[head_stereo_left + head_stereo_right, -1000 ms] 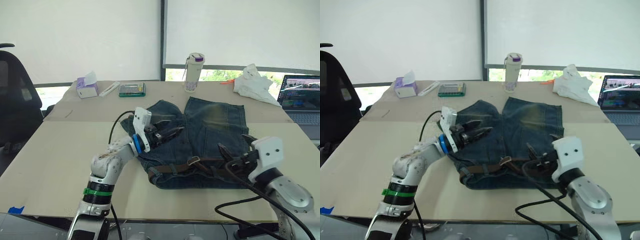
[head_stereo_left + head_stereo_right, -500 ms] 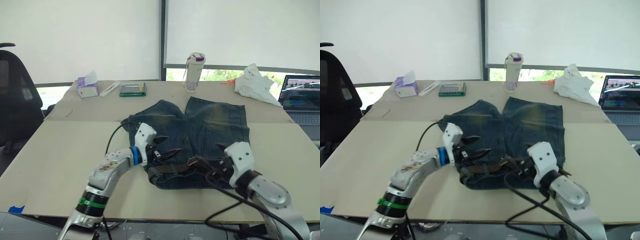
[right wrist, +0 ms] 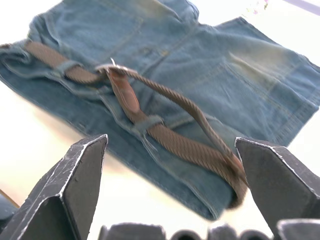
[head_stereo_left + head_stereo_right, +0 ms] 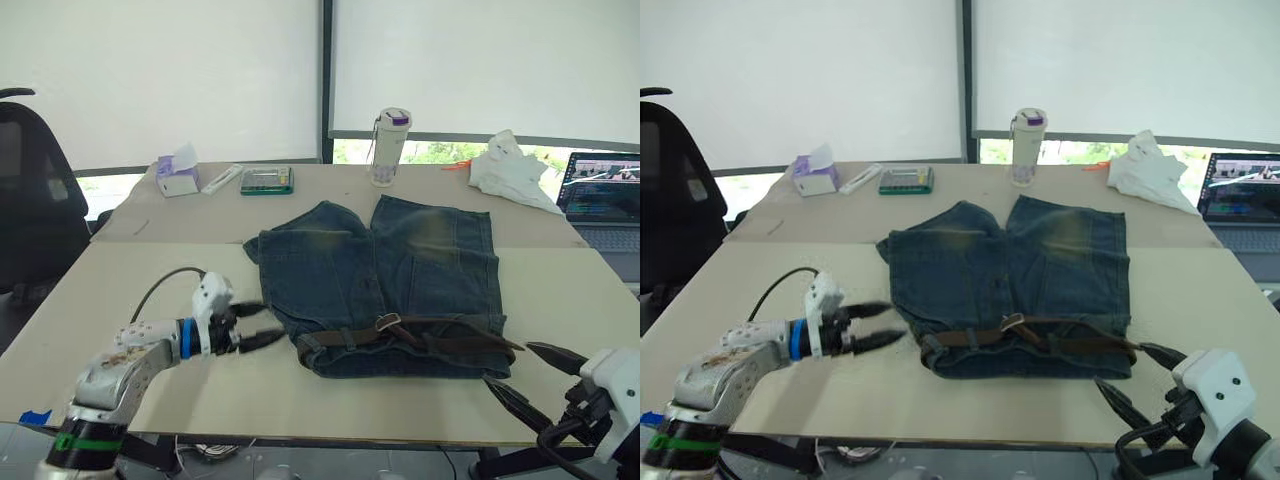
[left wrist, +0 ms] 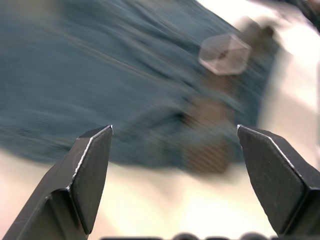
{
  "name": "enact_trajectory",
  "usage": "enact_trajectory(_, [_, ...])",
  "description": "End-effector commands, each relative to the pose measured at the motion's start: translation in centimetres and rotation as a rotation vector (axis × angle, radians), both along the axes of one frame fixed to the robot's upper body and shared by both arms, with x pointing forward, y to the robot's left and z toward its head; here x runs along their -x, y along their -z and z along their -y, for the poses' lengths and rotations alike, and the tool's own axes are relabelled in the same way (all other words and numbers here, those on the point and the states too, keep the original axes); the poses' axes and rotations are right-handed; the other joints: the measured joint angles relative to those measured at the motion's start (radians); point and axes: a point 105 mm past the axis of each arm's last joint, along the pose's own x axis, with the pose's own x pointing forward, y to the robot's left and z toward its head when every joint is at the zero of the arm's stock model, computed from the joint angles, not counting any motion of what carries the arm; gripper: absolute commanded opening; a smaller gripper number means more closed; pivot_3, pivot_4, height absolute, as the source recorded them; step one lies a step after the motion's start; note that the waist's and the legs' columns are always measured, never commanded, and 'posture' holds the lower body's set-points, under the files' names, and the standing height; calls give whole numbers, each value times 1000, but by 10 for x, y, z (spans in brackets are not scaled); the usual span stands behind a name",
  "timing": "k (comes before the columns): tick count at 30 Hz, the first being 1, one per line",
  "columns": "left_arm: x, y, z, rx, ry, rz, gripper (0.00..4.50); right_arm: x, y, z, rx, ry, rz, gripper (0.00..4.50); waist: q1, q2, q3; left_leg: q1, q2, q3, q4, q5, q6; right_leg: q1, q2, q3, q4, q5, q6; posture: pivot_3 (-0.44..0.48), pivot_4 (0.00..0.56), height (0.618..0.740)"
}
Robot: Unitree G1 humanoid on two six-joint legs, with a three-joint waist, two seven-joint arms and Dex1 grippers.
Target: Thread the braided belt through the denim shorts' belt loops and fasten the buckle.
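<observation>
The denim shorts (image 4: 400, 260) lie flat mid-table, waistband toward me. The braided belt (image 4: 440, 338) runs along that waistband under the belt loops (image 3: 149, 122). Its buckle (image 4: 387, 321) sits near the waistband's middle, and a loose stretch of strap arcs from it to the right end. My left gripper (image 4: 272, 324) hovers open over bare table just left of the waistband's left end, holding nothing. My right gripper (image 4: 508, 362) is open and empty beyond the shorts' right front corner, at the table's near edge. The right wrist view shows belt and buckle (image 3: 112, 67) ahead of the open fingers.
Along the far side stand a tissue box (image 4: 175, 175), a green box (image 4: 265, 180), a bottle (image 4: 388, 145) and crumpled white cloth (image 4: 510, 170). A laptop (image 4: 605, 200) sits far right. A black chair (image 4: 30, 200) stands left of the table.
Both grippers have drawn back from the waistband, the left one to the left, the right one toward the near right edge. The belt lies released on the shorts.
</observation>
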Motion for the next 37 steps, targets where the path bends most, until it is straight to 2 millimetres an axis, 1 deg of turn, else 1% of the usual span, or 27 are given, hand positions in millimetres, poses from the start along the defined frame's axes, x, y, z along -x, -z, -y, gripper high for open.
enact_trajectory(1, [-12,-12,-7,12,-67,40,4190,1,-13,-16,-1,-57,78,4500,-2,-1,0,-1,0,0,-1,0,0,0,0,0,0,2,-3,0,150,740])
enact_trajectory(3, [-21,-9,-13,15,-116,18,4190,2,-16,-23,-8,-79,94,4500,-2,-1,0,0,-2,1,-3,0,-1,-1,0,1,1,2,-3,0,150,740])
enact_trajectory(5, [-34,-6,-21,11,-193,-9,4190,4,-17,-30,-12,-95,95,4500,-1,-1,0,1,-3,0,-5,0,-1,-2,1,2,1,2,-3,0,150,740])
enact_trajectory(8, [-44,-7,-24,17,-228,-26,4190,4,-15,-33,-1,-101,94,4500,0,-2,0,2,-3,0,-5,0,-1,-1,2,1,2,2,-2,0,150,740])
enact_trajectory(10, [-68,-3,-40,3,-387,-53,4190,3,-17,-36,-2,-100,105,4500,3,-3,1,2,-3,0,-4,0,-1,0,2,-1,2,2,-2,0,150,740])
enact_trajectory(11, [-81,0,-51,-62,-470,-39,4190,2,-18,-38,-2,-101,112,4500,5,-3,1,3,-4,0,-4,0,-1,0,3,-5,2,2,-1,0,150,740])
enact_trajectory(12, [-88,1,-57,-110,-518,-24,4190,2,-19,-39,-3,-102,115,4500,5,-4,2,2,-4,0,-2,0,-1,0,4,-7,2,2,-1,0,150,740])
enact_trajectory(14, [-99,2,-62,-206,-541,36,4190,2,-19,-40,-2,-106,118,4500,2,-6,1,2,-5,0,-2,0,-1,1,5,-8,2,2,0,0,150,740])
enact_trajectory(16, [-105,-1,-57,-189,-528,52,4190,-1,-17,-40,-1,-102,120,4500,0,-6,1,2,-6,0,-3,0,-1,1,4,-9,2,2,0,0,150,740])
enact_trajectory(17, [-101,-4,-42,-147,-439,58,4190,-1,-17,-41,1,-102,123,4500,-2,-6,1,2,-6,0,-3,0,-1,0,4,-9,2,2,0,0,150,740])
enact_trajectory(18, [-97,-6,-31,-118,-371,64,4190,-1,-17,-42,2,-102,124,4500,-1,-6,1,2,-6,0,-3,0,-1,0,3,-8,2,2,0,0,150,740])
enact_trajectory(19, [-86,-14,-14,-39,-258,69,4190,0,-17,-41,3,-104,124,4500,-1,-6,1,1,-6,0,-3,0,-1,0,3,-9,2,2,0,0,150,740])
enact_trajectory(20, [-75,-19,-4,12,-167,71,4190,1,-17,-41,4,-105,121,4500,-1,-6,1,1,-6,0,-3,0,-1,0,2,-9,2,2,0,0,150,740])
enact_trajectory(21, [-68,-22,1,41,-117,71,4190,2,-16,-41,5,-105,119,4500,-1,-6,1,1,-6,1,-3,0,-1,-1,2,-8,2,2,0,0,150,740])
enact_trajectory(22, [-55,-25,6,60,-40,63,4190,3,-15,-37,11,-95,109,4500,0,-6,1,0,-5,1,-3,0,-1,-1,-1,-8,2,2,0,0,150,740])
enact_trajectory(25, [-16,-16,8,-30,153,61,4190,12,-10,-23,34,-64,65,4500,-7,-4,0,1,-3,0,-4,0,-1,-1,-2,-3,1,2,-1,0,150,740])
enact_trajectory(26, [-3,-13,6,-48,200,46,4190,15,-8,-17,37,-52,47,4500,-8,-4,0,2,-2,1,-6,0,-1,-1,-1,1,1,2,-2,0,150,740])
enact_trajectory(27, [6,-11,4,-55,228,34,4190,17,-7,-12,38,-45,36,4500,-11,-3,0,3,-2,2,-7,0,-1,-1,-1,3,1,2,-2,0,150,740])
enact_trajectory(30, [32,3,-13,-131,272,-17,4190,22,-2,6,48,-9,-5,4500,-13,-1,0,4,0,2,-8,0,-1,-1,-1,5,1,2,-5,0,150,740])
enact_trajectory(32, [42,9,-20,-160,289,-35,4190,25,0,11,51,-8,-22,4500,-10,-1,0,4,0,3,-8,0,-1,-1,-1,5,1,0,-7,0,150,740])
enact_trajectory(34, [46,9,-21,-162,292,-41,4190,27,1,13,57,-20,-33,4500,-4,-1,0,3,1,3,-8,0,-1,-1,-2,5,-1,-5,-15,0,150,740])
enact_trajectory(37, [49,8,-19,-150,303,-52,4190,24,4,13,64,-29,-38,4500,2,-1,1,1,1,3,-7,0,-1,-2,-4,2,-2,-5,-16,0,150,740])
